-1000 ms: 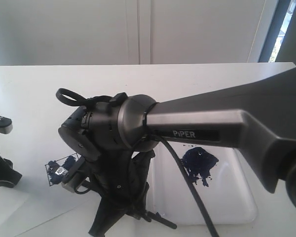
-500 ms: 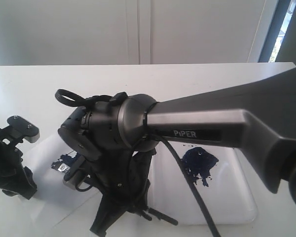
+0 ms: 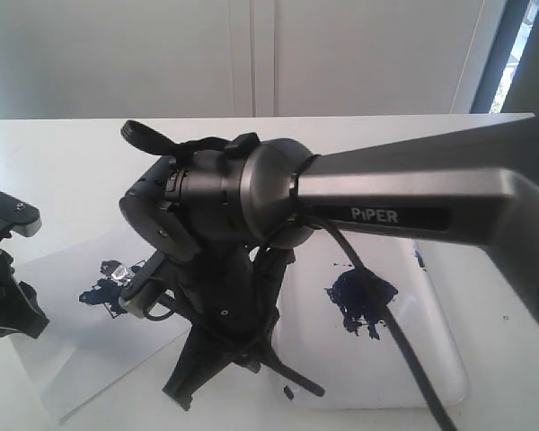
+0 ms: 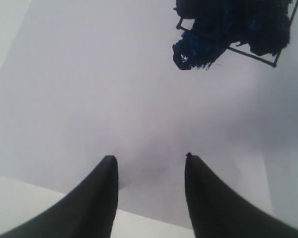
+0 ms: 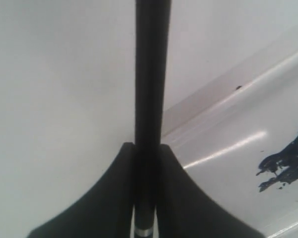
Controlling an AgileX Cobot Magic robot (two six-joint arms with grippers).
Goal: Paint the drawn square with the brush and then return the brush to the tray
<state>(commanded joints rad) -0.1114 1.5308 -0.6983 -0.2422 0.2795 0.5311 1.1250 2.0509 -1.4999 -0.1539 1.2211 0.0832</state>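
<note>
Brush (image 5: 149, 74) was clenched in the right gripper (image 5: 148, 145) beside the tray (image 5: 223, 178); the left gripper (image 4: 149, 156), fingers released, was near the smeared drawn square (image 4: 238, 25).

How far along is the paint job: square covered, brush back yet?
Not done yet: the drawn square is heavily smeared with dark blue, but parts are still bare. In hand: the right gripper is shut on the brush handle, which is not yet laid in the tray. Left to do: finish painting the square, then set the brush in the tray and release. The left gripper is open over the paper.
</note>
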